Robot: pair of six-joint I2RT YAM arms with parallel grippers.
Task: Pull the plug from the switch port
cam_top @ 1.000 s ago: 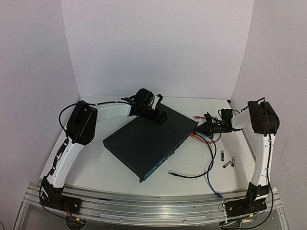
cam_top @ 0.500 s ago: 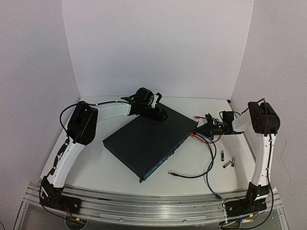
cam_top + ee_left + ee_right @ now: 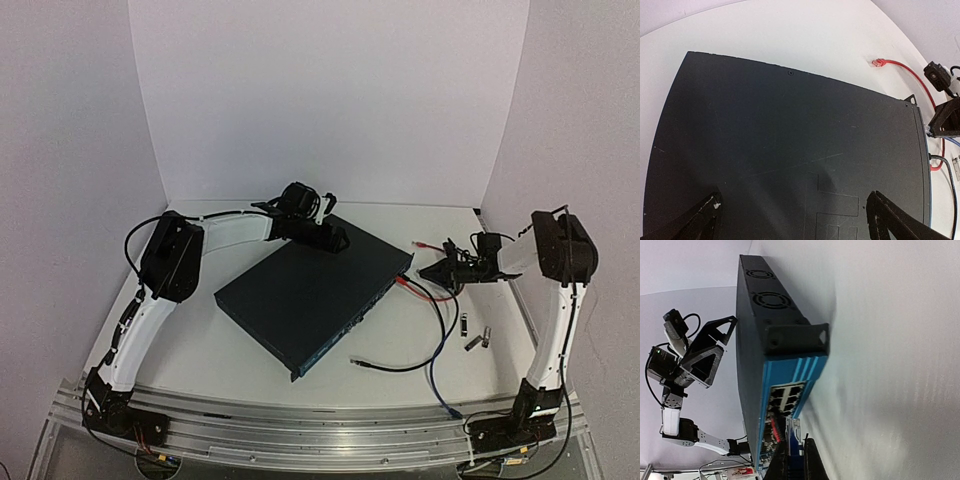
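- Risk at the grip: the right pincer (image 3: 793,460) pinches only the rear of the clear plug (image 3: 793,426), so a sideways drag could let the plug twist or slip out
- Risk just beyond: the plug's tip looks level with the port row and close to it. I cannot tell for certain that it is free, and an angled pull could snag its latch there
- Risk next door: the red cable (image 3: 424,291) sits in a port right beside it, and a swing of the fingers could catch it
- Risk further out: a hard tug could slide the switch (image 3: 300,295) towards the table's (image 3: 200,350) right edge if the left pincer (image 3: 794,205) does not bear down on it
- Right pincer: clenched narrowly on the plug, with the blue cable (image 3: 437,375) trailing from it towards the near edge
- Left pincer: spread wide, fingers splayed over the switch's dark lid near its far corner and grasping nothing. Whether they press on the lid I cannot tell
- The switch lies diagonally mid-table, port face turned towards the right edge, with the plug just off that face's far end
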